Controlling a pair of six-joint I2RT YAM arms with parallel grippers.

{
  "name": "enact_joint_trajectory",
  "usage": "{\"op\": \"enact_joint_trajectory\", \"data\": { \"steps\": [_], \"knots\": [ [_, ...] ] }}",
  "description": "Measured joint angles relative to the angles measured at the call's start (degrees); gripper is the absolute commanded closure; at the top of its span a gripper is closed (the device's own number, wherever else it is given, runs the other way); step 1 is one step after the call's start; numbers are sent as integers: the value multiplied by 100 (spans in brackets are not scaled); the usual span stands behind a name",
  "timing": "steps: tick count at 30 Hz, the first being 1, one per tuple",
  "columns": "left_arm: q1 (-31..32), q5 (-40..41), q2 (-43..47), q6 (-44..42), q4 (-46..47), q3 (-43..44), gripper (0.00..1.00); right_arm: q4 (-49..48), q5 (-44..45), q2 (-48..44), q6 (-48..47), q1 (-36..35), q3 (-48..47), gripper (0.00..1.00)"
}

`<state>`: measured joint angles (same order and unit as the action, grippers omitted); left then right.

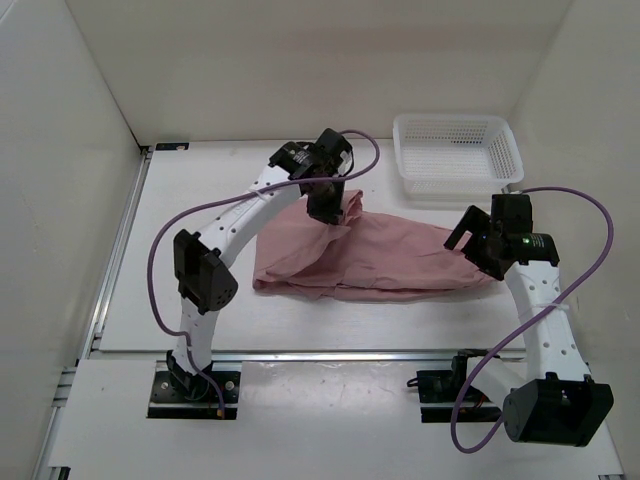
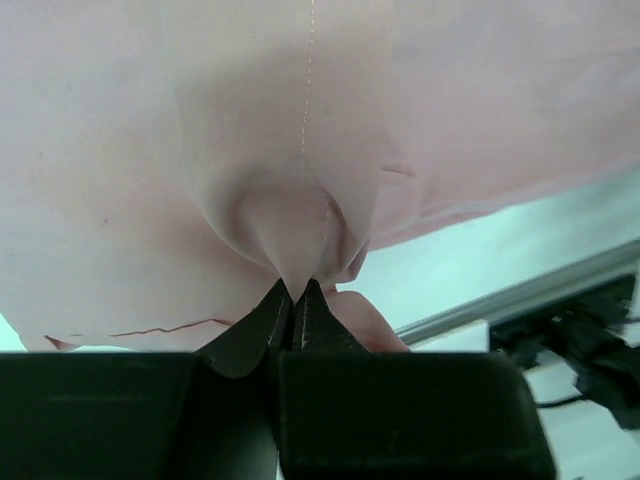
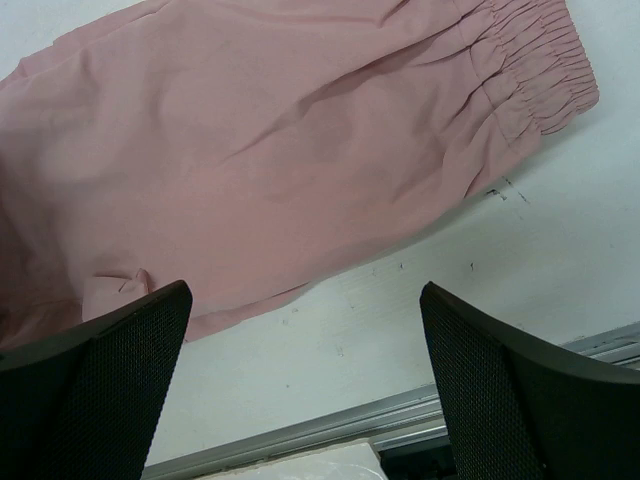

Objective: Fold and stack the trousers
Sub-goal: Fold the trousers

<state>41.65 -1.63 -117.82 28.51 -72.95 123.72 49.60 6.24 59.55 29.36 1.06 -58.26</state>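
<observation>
The dusty-pink trousers (image 1: 370,262) lie folded across the middle of the table, their gathered waist (image 3: 535,70) toward the right. My left gripper (image 1: 325,205) is shut on a pinch of the cloth at the trousers' upper left part. In the left wrist view the fabric (image 2: 290,150) hangs in a peak from the closed fingertips (image 2: 318,305), lifted off the table. My right gripper (image 1: 478,245) hovers by the trousers' right end, open wide with nothing between its fingers (image 3: 110,370). The pink fabric (image 3: 300,150) lies beyond them.
A white mesh plastic basket (image 1: 455,155) stands at the back right of the table. A metal rail (image 1: 330,352) runs along the table's near edge. White walls enclose the left, back and right sides.
</observation>
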Motion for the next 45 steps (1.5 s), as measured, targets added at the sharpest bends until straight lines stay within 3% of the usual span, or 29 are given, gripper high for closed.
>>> {"op": "enact_joint_trajectory", "data": {
  "steps": [7, 10, 12, 13, 14, 18, 22, 30, 31, 32, 34, 37, 39, 40, 45],
  "knots": [
    [306, -348, 210, 264, 498, -385, 89, 0, 11, -7, 2, 0, 0, 0],
    [518, -592, 31, 358, 704, -625, 51, 0, 31, -37, 0, 0, 0, 0],
    [662, -778, -297, 391, 713, -518, 32, 0, 39, -59, 2, 0, 0, 0],
    [723, -826, -507, 367, 667, -391, 10, 2, 50, -61, 0, 0, 0, 0],
    [776, -835, -702, 354, 616, -267, 0, 2, 52, -66, 2, 0, 0, 0],
    [793, -780, -920, 254, 334, -20, 0, 7, 96, -66, 0, 0, 0, 0],
    [149, -765, -317, 166, 339, -111, 10, 7, 114, -66, 0, 0, 0, 0],
    [-2468, -511, 1921, -9, 970, -2605, 17, 11, 109, -66, 0, 31, 0, 0],
    [-2686, -518, 2022, -7, 1021, -2962, 15, 11, 109, -68, 0, 37, 0, 0],
    [-2850, -551, 2044, -17, 1099, -3279, 7, 11, 109, -68, 0, 44, 0, 0],
    [-3023, -632, 1908, -83, 1198, -3707, 0, 13, 109, -68, 0, 44, 0, 0],
    [-3023, -804, 1458, -188, 1316, -3989, 0, 15, 109, -68, 0, 44, 0, 0],
    [-2944, -887, 1178, -260, 1471, -4092, 6, 17, 109, -68, 0, 44, -2, 0],
    [-2914, -927, 1058, -267, 1567, -4164, 17, 20, 105, -68, 0, 44, -2, 0],
    [-2833, -975, 494, -299, 1932, -4444, 20, 22, 87, -70, 0, 44, -2, 0]
  ]
}}
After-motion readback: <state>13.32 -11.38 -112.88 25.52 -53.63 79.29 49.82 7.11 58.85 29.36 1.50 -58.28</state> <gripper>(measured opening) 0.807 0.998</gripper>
